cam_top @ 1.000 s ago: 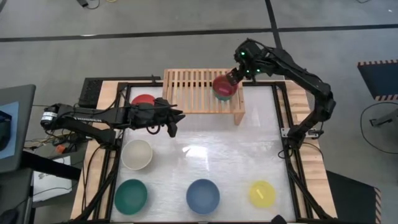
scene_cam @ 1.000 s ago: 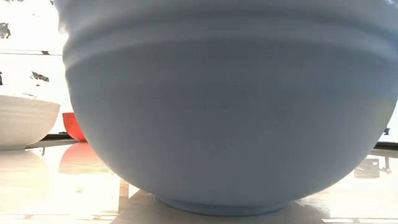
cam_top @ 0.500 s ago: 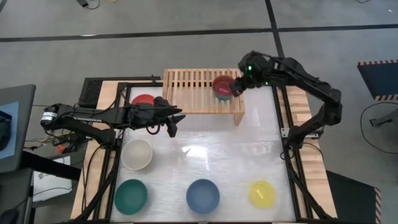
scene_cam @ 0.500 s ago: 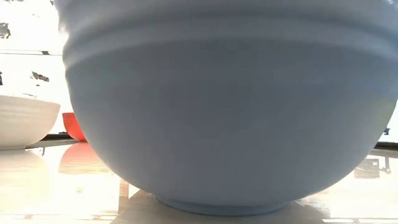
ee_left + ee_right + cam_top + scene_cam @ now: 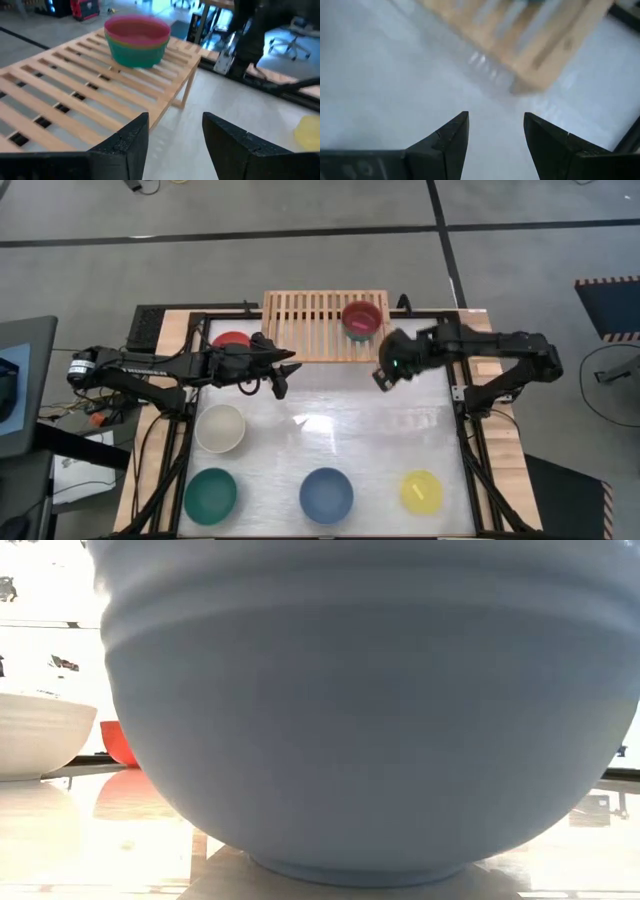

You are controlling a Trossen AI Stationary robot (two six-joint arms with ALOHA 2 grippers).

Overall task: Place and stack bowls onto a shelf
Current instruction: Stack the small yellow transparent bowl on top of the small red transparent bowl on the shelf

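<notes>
The light-wood shelf (image 5: pixel 318 325) stands at the table's far edge. On its right end sits a stack of small bowls (image 5: pixel 361 318), magenta over lime over cyan (image 5: pixel 137 42). My right gripper (image 5: pixel 384 377) is open and empty, over the table just near the shelf's right leg (image 5: pixel 555 55). My left gripper (image 5: pixel 280 378) is open and empty by the shelf's near left corner, pointing toward the stack (image 5: pixel 175 135). The red bowl (image 5: pixel 231 341) rests on the table left of the shelf. Cream (image 5: pixel 220 428), dark green (image 5: pixel 210 494), blue (image 5: pixel 326 494) and yellow (image 5: pixel 421 491) bowls sit on the table.
The blue bowl (image 5: pixel 370 710) fills the low view; the cream bowl (image 5: pixel 40 730) and red bowl (image 5: pixel 120 743) show to one side of it. Bare table lies between the shelf and the near row of bowls. A black frame (image 5: pixel 455 395) borders the table.
My right gripper has drawn away from the magenta bowl on the shelf, moving toward the near edge and down, past the shelf's right leg to the table. The stack stays on the shelf's right end.
</notes>
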